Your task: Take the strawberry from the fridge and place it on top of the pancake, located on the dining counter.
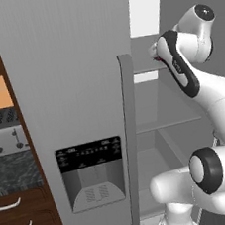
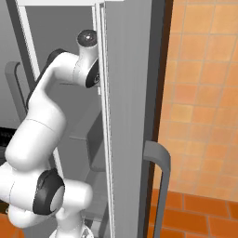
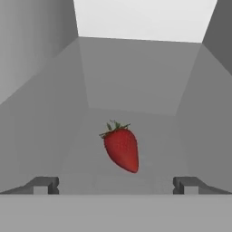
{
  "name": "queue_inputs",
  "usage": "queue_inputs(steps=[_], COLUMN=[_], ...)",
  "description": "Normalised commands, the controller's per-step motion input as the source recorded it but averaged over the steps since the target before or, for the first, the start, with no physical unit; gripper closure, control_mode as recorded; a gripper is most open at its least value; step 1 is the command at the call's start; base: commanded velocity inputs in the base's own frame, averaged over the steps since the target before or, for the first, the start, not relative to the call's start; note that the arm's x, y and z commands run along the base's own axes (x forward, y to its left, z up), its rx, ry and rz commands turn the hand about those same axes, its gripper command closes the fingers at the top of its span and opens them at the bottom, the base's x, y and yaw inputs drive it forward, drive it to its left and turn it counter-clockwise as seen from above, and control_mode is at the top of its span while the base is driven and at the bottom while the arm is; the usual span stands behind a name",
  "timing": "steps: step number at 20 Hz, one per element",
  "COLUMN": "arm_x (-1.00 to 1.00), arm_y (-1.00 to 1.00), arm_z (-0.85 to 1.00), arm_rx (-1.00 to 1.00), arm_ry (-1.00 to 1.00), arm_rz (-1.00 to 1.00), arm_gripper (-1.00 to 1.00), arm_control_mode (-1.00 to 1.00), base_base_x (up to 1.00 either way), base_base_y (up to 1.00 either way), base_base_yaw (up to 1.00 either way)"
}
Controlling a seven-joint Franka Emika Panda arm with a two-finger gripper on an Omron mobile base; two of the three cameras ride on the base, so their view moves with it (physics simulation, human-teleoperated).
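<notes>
The strawberry point(image 3: 121, 147) lies on a clear shelf inside the fridge point(image 1: 76, 89), red with a green leafy cap, its tip pointing toward the hand. My gripper point(image 3: 116, 185) is open, and its two dark fingertips point(image 3: 44, 185) stand wide apart on either side of the berry, just short of it. In the left base view the arm reaches up into the open fridge compartment, and a speck of red, the strawberry point(image 1: 157, 58), shows by the wrist at shelf height. The pancake and the dining counter are out of view.
The fridge's left door with its black dispenser panel point(image 1: 91, 173) and long handle point(image 1: 131, 132) stands close to the arm. The open right door point(image 2: 128, 116) flanks the arm on the other side. A toaster point(image 1: 4, 130) sits on a dark counter at far left.
</notes>
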Motion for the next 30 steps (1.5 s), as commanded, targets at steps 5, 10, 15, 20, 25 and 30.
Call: queue_inputs(steps=[5, 10, 15, 20, 25, 30], arm_x=[0.33, 0.34, 0.20, 0.18, 0.06, 0.17], arm_y=[0.00, 0.00, 0.00, 0.00, 0.00, 0.07], arm_z=[-0.24, -0.15, -0.07, -0.13, -0.20, -0.27], arm_rx=[0.00, 0.00, 0.00, 0.00, 0.00, 0.00], arm_ry=[0.03, 0.01, 0.00, 0.00, 0.00, 0.01], arm_rz=[0.00, 0.00, 0.00, 0.00, 0.00, 0.00], arm_gripper=[-1.00, -1.00, -1.00, -1.00, 1.00, 1.00], arm_control_mode=[-1.00, -1.00, -1.00, -1.00, -1.00, -1.00], base_base_x=[0.00, 0.00, 0.00, 0.00, 0.00, 0.00], base_base_y=[0.00, 0.00, 0.00, 0.00, 0.00, 0.00], base_base_yaw=[0.00, 0.00, 0.00, 0.00, 0.00, 0.00])
